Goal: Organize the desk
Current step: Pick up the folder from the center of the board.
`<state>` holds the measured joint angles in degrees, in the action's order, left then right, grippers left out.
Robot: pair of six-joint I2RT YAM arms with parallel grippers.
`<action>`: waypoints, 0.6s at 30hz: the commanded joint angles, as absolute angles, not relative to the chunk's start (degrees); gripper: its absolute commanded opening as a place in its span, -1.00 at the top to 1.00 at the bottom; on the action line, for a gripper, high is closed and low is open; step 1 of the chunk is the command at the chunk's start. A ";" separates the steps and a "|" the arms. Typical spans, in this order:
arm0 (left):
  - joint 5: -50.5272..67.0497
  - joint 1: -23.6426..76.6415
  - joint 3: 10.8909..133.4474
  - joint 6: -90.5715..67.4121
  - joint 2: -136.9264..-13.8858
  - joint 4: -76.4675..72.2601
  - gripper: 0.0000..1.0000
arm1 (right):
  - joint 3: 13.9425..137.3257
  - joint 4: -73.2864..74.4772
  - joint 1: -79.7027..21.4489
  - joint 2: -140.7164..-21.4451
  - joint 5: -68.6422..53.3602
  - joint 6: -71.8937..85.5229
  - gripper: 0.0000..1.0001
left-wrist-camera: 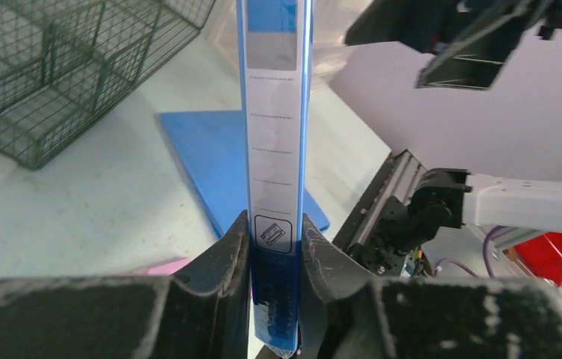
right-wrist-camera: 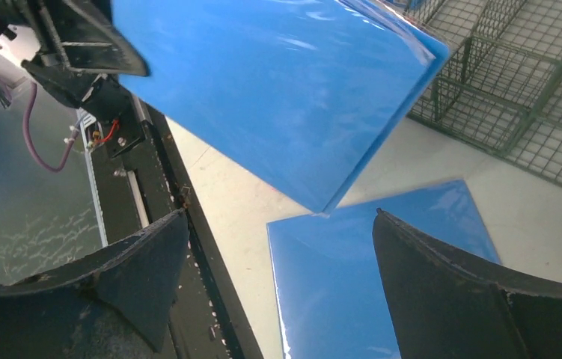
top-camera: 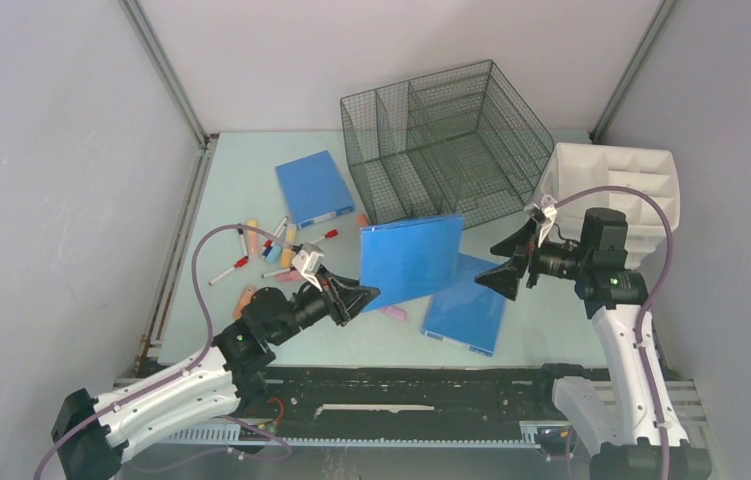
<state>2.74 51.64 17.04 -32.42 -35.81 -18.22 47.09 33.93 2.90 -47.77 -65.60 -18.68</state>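
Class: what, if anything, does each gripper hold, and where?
The left gripper clamps a flat blue plastic binder at one end of its white-labelled spine. The right gripper is open, holding nothing.

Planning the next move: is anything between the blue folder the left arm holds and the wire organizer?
Nothing visible. The held folder hangs above the desk just in front of the wire organizer. The right gripper, fingers open, sits off to the side; another folder lies flat below.

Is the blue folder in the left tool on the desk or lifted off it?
Lifted. The left tool clamps the held folder by its spine; it hangs tilted above a second folder flat on the desk.
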 commanded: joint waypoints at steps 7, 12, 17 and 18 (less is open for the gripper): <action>11.35 51.93 18.89 -32.95 -35.48 -33.17 1.00 | 46.90 25.17 2.11 -49.49 -67.97 -8.65 -0.99; 13.72 51.89 18.66 -35.59 -36.99 -38.37 1.00 | 46.41 22.70 1.96 -50.15 -70.68 -5.63 -0.99; 15.07 51.91 17.27 -37.97 -37.49 -44.20 1.00 | 46.29 22.13 1.93 -49.86 -74.92 -4.63 -0.99; 15.45 51.93 17.09 -38.53 -37.79 -45.31 1.00 | 46.09 21.55 1.87 -49.62 -76.60 -4.13 -0.99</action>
